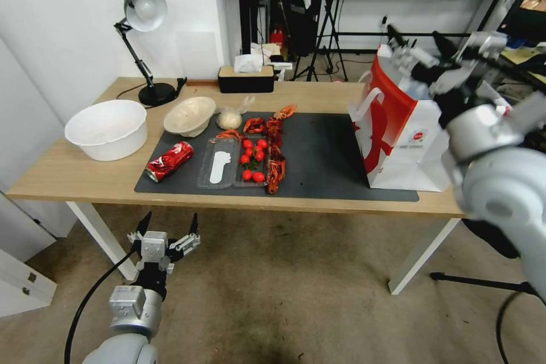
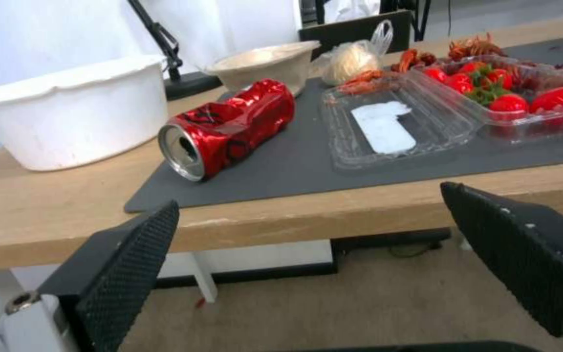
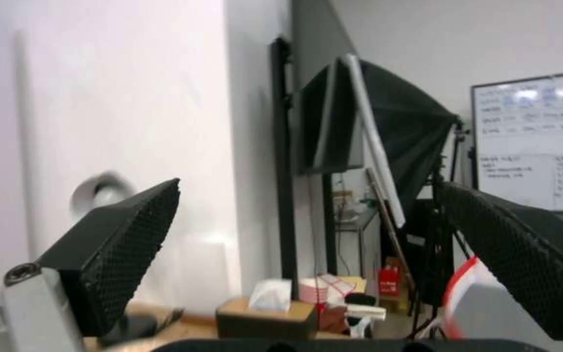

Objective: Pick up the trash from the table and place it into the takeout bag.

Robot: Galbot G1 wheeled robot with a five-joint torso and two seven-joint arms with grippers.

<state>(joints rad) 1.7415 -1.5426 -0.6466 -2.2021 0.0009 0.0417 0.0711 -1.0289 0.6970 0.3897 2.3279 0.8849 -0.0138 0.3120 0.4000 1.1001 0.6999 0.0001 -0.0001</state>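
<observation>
Lying on the mat (image 1: 318,153), crushed can (image 1: 169,161), tomatoes (image 1: 253,159) in clear tray (image 1: 250,166), both claws spread, right claw (image 1: 418,40) above takeout bag (image 1: 398,131).

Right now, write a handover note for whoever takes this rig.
Left gripper: open, empty, in front of the table's front edge, facing the crushed red can.
Right gripper: open, empty, raised over the takeout bag.
On the mat: can, beige bowl, knotted bag.
Done: nothing visibly bagged; the bag's inside is hidden.
Left: those three.
</observation>
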